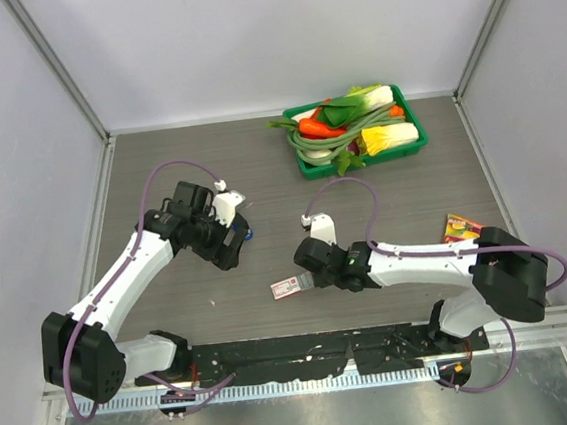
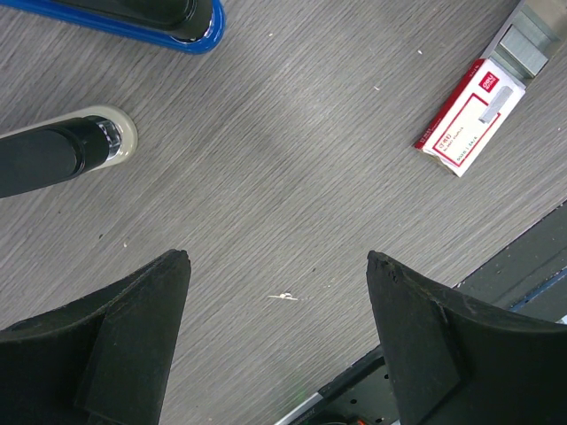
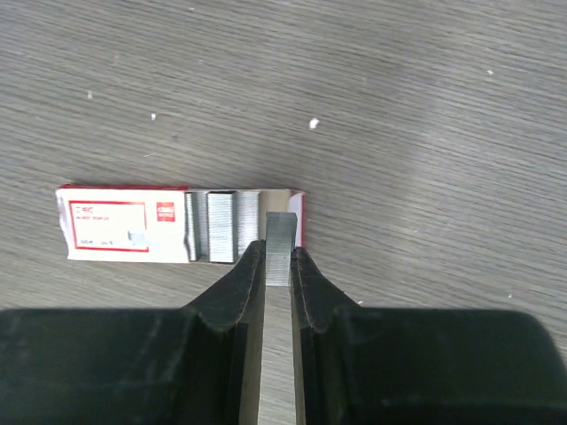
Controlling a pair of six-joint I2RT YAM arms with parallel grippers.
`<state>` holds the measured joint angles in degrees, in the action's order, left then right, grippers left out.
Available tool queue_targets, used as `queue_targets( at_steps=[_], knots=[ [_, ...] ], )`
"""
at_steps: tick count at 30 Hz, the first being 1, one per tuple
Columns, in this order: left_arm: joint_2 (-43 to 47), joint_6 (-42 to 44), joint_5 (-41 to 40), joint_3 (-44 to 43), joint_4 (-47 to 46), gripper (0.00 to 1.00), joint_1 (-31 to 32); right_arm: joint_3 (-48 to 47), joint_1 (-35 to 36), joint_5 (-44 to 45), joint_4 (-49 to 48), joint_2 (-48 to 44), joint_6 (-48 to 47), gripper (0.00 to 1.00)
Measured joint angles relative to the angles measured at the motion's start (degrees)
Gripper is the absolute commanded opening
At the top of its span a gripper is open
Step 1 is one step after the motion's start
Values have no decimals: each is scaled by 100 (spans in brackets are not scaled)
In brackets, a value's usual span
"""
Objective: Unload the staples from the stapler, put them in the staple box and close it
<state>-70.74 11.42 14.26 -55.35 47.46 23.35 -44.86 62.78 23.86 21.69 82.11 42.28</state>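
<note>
My right pincer [image 3: 278,257] is pinched narrow on a short strip of staples [image 3: 280,237]. The strip pokes straight out ahead of its tips, at the open end of the white-and-red staple box [image 3: 115,226]. My left pincer [image 2: 276,261] gapes wide and holds nothing; the blue stapler [image 2: 202,40] lies ahead of it, to its left. I judge the best move is to lower the strip level beside those already in the box, then release gently.
</note>
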Motion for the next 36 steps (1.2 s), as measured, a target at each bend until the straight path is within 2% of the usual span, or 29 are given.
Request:
queue_targets(
  at_steps=[7, 19, 36],
  knots=[
    [0, 0, -15, 35, -4, 85, 0, -195, 234, 98, -90, 68, 68, 6],
    [11, 2, -17, 39, 0, 85, 0, -199, 273, 299, -160, 498, 74, 6],
    [20, 4, -17, 42, -2, 85, 0, -199, 323, 577, -199, 540, -11, 6]
  ],
)
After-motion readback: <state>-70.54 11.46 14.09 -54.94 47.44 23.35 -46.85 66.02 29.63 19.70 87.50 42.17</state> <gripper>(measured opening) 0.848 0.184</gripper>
